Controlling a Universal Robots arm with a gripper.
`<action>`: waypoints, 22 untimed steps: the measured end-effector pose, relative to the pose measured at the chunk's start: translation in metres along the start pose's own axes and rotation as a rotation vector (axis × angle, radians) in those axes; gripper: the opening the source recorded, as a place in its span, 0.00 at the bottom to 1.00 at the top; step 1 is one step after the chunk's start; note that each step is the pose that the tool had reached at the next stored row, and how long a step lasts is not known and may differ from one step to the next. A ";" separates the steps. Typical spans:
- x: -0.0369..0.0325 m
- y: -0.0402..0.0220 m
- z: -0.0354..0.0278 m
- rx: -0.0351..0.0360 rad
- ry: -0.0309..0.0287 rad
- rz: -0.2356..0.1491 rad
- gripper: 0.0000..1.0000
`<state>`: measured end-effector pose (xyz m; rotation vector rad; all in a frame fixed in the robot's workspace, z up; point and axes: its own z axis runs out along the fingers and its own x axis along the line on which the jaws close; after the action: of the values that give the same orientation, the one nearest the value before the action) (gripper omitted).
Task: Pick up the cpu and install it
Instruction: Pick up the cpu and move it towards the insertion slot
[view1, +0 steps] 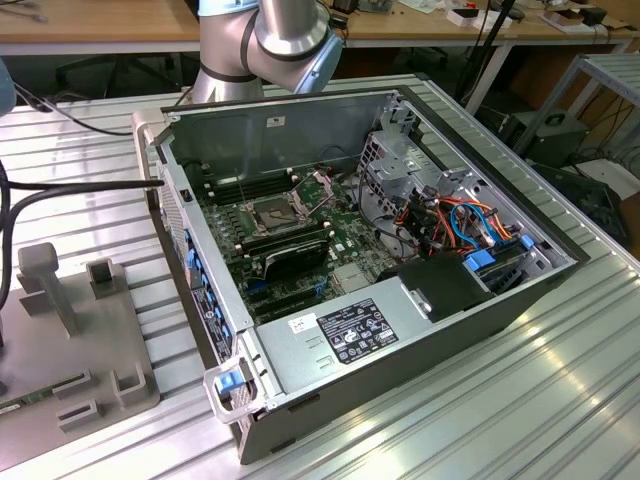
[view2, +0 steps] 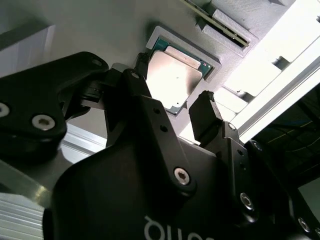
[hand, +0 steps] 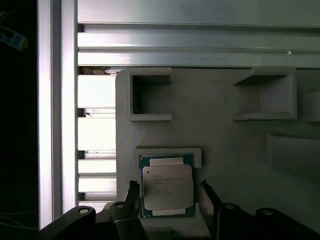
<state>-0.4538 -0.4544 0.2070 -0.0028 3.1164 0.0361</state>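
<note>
You had the gripper (hand: 169, 195) poised right over the cpu (hand: 166, 187), its two black fingers (hand: 134, 197) spread apart, one on each side of the chip and gripping nothing. In both wrist views they flanked opposite edges, which reads as a line-up for a sideways pinch, though I could not tell whether either pad was touching the chip yet. The cpu (view2: 172, 80) lay flat, silver top up, in a shallow square recess of the grey holder (hand: 225, 140). The raised lip around it looked meant to keep it square and in a known spot for you. Two walled pockets (hand: 150, 97) further along that holder held nothing. In the exterior view the computer case (view1: 280, 130) lay on its side, open side up, on the ribbed metal table (view1: 560, 400), so you could reach the motherboard (view1: 340, 235) from above. Inside were the dark square socket (view1: 272, 212), a black slab (view1: 285, 250) just beside it, a labelled power supply (view1: 340, 335) and orange and blue cables (view1: 460, 215). By my judgement the pick had not been made.
</note>
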 end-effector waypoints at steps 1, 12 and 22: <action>0.0001 0.0000 0.0000 0.0001 0.0001 0.000 0.60; -0.0003 0.0001 0.0007 -0.0003 0.0002 -0.011 0.60; -0.0002 0.0000 0.0050 -0.0004 0.0001 -0.011 0.60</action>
<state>-0.4534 -0.4543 0.2020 -0.0197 3.1163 0.0365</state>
